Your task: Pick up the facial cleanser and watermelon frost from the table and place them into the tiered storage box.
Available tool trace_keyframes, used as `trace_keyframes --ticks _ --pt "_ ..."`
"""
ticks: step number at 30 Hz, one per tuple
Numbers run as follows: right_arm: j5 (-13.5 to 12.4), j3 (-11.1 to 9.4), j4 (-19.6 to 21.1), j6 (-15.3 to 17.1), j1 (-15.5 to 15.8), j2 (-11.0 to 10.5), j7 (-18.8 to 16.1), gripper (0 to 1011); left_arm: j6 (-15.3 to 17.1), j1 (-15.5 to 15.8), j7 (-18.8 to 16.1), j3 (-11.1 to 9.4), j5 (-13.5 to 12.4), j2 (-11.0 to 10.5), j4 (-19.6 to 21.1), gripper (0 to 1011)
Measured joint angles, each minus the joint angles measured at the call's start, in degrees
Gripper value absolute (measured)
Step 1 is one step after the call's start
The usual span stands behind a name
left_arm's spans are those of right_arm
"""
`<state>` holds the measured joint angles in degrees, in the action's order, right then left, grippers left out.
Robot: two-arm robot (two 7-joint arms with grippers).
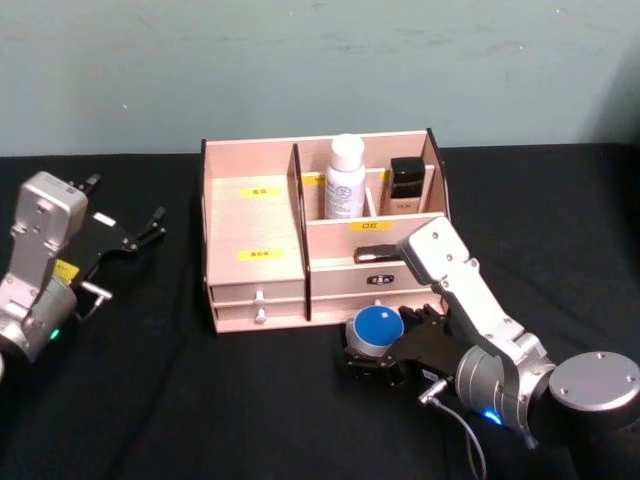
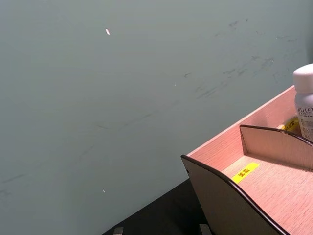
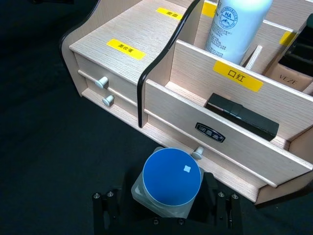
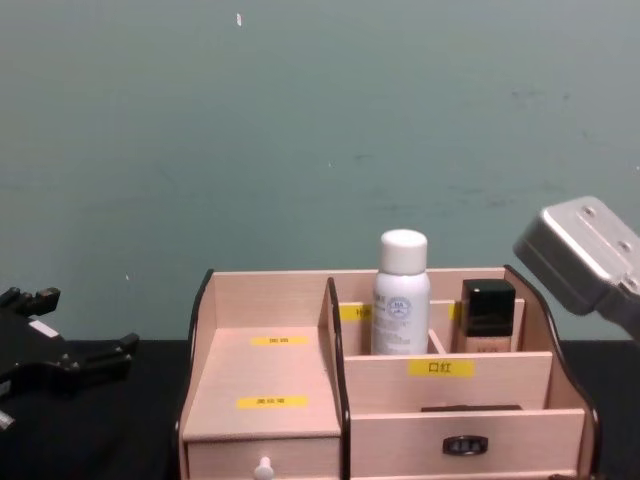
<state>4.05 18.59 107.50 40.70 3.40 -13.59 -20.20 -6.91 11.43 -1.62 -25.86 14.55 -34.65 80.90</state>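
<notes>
Black counter (image 1: 150, 400) across the whole floor of play, and the box (image 1: 250, 220) sits at its middle, back against the green wall, drawers facing the robot.

Over on the right, the right gripper (image 1: 385, 345) is low at the front of the box, just before the lower drawer. Its fingers are open around the jar (image 1: 375, 327), one on each side of it. Blue lid up and level, and the jar is outside the box, just off the drawer knob (image 3: 198, 152) in the right wrist view. I cannot tell whether its base touches the counter.

On the left, the left gripper (image 1: 125, 200) hangs off the box's left side, well apart from it, fingers spread wide with nothing between them.

Inside the box, the cleanser (image 1: 346, 178) stands upright in the rear middle compartment, white cap poking above the back wall. Right beside it, one compartment over, a black-capped bottle (image 1: 406, 185) stands upright too. In front of them, a black case (image 3: 242, 116) lies flat in the front right tray, in front of the yellow label (image 3: 237, 76).
</notes>
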Motion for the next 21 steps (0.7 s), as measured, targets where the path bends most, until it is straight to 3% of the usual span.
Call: trace_keyframes --ticks 14,21 --pt "-0.1 0.0 0.0 0.0 0.0 0.0 0.0 1002 0.0 0.0 0.0 0.0 0.0 0.0 0.0 1001" --pt "-0.2 0.0 0.0 0.0 0.0 0.0 0.1 863 0.0 0.0 0.0 0.0 0.0 0.0 0.0 1001"
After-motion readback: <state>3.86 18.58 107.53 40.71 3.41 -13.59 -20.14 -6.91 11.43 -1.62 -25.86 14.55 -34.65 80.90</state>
